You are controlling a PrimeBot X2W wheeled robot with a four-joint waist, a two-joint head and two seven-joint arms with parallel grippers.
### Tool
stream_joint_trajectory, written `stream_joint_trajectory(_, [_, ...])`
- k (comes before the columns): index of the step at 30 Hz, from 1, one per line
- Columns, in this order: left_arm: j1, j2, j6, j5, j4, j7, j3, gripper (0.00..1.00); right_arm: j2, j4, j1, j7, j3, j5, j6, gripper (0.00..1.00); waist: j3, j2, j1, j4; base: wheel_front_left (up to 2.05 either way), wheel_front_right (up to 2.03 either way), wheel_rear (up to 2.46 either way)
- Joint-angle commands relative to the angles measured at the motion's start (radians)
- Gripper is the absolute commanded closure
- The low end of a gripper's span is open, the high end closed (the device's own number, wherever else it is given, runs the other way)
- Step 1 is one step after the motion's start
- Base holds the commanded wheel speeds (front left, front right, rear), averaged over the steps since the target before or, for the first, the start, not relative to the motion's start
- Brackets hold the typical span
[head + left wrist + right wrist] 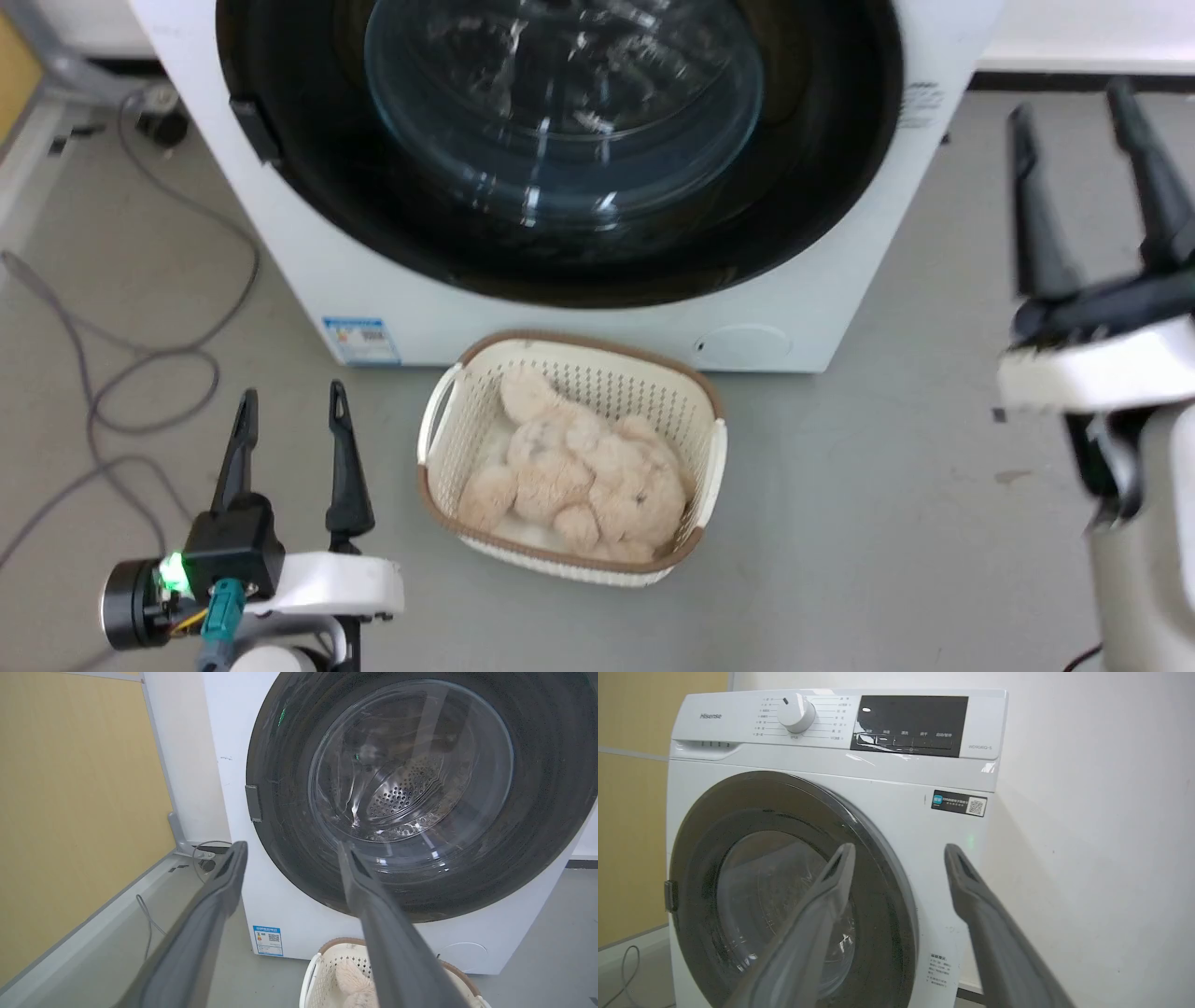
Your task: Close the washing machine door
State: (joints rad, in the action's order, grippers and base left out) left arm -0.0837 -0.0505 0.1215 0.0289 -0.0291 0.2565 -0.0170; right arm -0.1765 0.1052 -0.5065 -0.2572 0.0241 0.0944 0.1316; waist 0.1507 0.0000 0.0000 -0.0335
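The white washing machine stands at the top of the head view. Its round black-rimmed washing machine door with the clear glass bowl lies flat against the front. My left gripper is open at the lower left, well short of the machine, with nothing between its fingers. My right gripper stands open at the right, beside the machine's right side and apart from it, holding nothing.
A cream basket with a plush toy sits on the grey floor just before the machine. Grey cables trail on the floor at the left. A yellow panel and a white wall flank the machine.
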Motion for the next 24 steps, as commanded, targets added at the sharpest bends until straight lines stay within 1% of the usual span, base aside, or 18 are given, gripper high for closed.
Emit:
stream_joint_trajectory(1, [0.018, -0.003, 0.003, -0.007, -0.004, 0.005, -0.004, 0.0, 0.015, -0.012, 0.036, -0.005, -0.004, 0.008, -0.001, 0.0, -0.032, 0.0, 0.0, -0.023, 0.0, 0.0, 0.0])
stream_joint_trajectory(6, [0.056, -0.003, 0.01, -0.013, -0.008, 0.005, -0.006, 0.0, 0.072, -0.015, 0.146, -0.005, 0.0, 0.046, -0.001, 0.0, -0.073, 0.0, 0.0, -0.038, 0.0, 0.0, 0.0])
stream_joint_trajectory(10, [0.079, -0.004, 0.011, -0.02, -0.011, 0.005, -0.002, 0.0, 0.097, 0.008, 0.226, -0.005, -0.005, 0.067, -0.001, 0.0, -0.097, 0.0, 0.0, -0.043, 0.0, 0.0, 0.0])
stream_joint_trajectory(15, [0.097, -0.008, 0.009, -0.026, -0.019, 0.005, 0.008, 0.0, 0.116, 0.027, 0.325, -0.005, -0.006, 0.05, -0.001, 0.0, -0.124, 0.0, 0.0, -0.044, 0.0, 0.0, 0.0])
stream_joint_trajectory(19, [0.107, -0.008, 0.004, -0.023, -0.023, 0.005, 0.017, 0.0, 0.124, 0.037, 0.392, -0.005, -0.014, 0.058, -0.001, 0.0, -0.132, 0.0, 0.0, -0.045, 0.0, 0.0, 0.0])
stream_joint_trajectory(24, [0.11, -0.009, -0.006, -0.017, -0.035, 0.005, 0.023, 0.0, 0.126, 0.04, 0.434, -0.005, -0.03, 0.095, -0.001, 0.0, -0.137, 0.0, 0.0, -0.042, 0.0, 0.0, 0.0])
